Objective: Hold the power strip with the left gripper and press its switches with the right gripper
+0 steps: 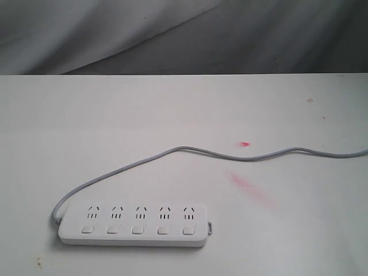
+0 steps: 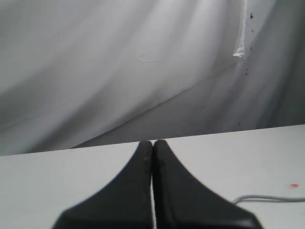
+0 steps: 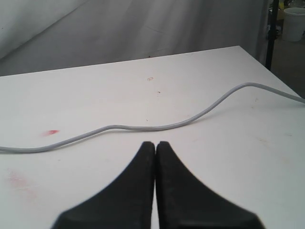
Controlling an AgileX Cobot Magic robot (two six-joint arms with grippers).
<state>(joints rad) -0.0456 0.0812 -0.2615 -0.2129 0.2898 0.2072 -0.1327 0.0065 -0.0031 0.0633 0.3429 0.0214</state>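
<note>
One table [image 1: 172, 109] carried one power strip [image 1: 133, 238]. The strip had five socket sets [image 1: 141, 213] and five switches [image 1: 138, 230], one under each set, and a single grey cord [image 1: 190, 148]. Two red marks [image 1: 245, 144] showed on the table: one small spot and one longer smear. There were two tools, the left tool [image 2: 153, 143] and the right tool [image 3: 155, 144], each with two black fingers [image 2: 133, 191].

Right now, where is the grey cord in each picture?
Exterior view: cord loops from the power strip across to the right edge.
Left wrist view: a short piece beside the left hand.
Right wrist view: cord snakes across beyond the right hand.
Shared landmark: the red mark near the cord.
</note>
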